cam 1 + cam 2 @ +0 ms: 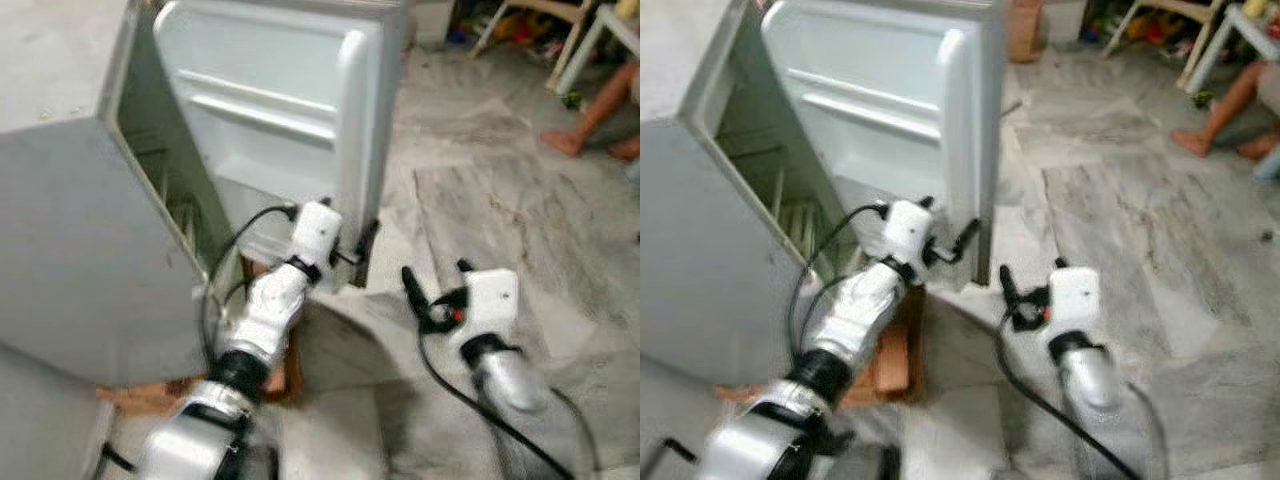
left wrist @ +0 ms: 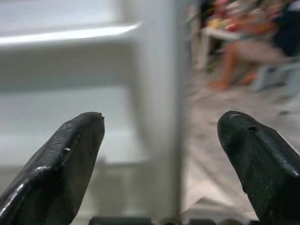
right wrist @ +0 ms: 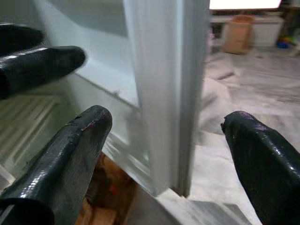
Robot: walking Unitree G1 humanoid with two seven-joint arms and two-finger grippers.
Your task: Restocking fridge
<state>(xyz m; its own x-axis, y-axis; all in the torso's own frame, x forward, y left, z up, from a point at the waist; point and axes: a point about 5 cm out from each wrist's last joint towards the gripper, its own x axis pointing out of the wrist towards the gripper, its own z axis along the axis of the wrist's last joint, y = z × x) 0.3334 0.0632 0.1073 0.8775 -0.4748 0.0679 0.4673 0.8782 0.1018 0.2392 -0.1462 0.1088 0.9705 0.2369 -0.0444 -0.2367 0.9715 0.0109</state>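
Note:
The grey fridge (image 1: 60, 230) stands at the left with its door (image 1: 270, 110) swung open, showing the white inner side with moulded door shelves. Wire shelves (image 1: 790, 215) show inside the cabinet. My left gripper (image 1: 350, 235) is open at the door's lower free edge. In the left wrist view that door edge (image 2: 157, 93) runs between its two black fingers (image 2: 70, 154). My right gripper (image 1: 437, 275) hangs open lower and to the right, above the floor, pointing at the same door edge (image 3: 164, 70). Neither gripper holds anything.
A wooden base (image 1: 280, 370) sits under the fridge. Grey marble floor (image 1: 500, 200) stretches to the right. A seated person's leg and foot (image 1: 590, 110) are at the far right, beside white furniture legs (image 1: 570, 40). A brown box (image 1: 1025, 30) stands behind the door.

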